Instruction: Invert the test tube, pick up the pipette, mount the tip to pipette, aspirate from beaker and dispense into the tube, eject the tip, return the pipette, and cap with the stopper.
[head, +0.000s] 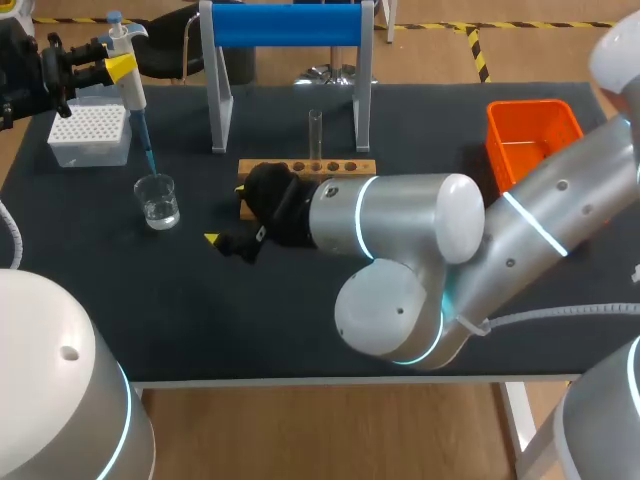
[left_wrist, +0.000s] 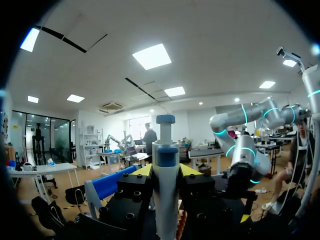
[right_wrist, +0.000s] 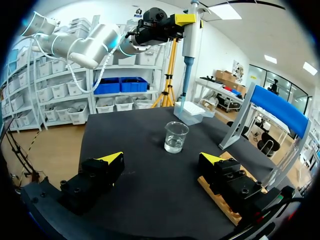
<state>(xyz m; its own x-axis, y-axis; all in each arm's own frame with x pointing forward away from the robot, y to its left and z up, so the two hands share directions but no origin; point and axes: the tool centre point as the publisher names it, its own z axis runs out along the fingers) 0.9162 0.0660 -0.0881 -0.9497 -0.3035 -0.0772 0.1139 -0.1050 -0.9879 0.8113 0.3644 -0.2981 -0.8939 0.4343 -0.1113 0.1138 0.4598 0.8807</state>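
Pipette upright near the counter's left rear corner, its tip at the mouth of the beaker. Left arm level from the left edge, left tool clamped on the pipette body. Right arm folded across the centre, right tool wide open, empty, low over the counter.

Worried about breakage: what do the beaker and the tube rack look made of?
The beaker looks like clear glass or hard plastic: see-through, glossy, liquid visible inside. The tube rack looks like pale bare wood: matte tan block with drilled holes.
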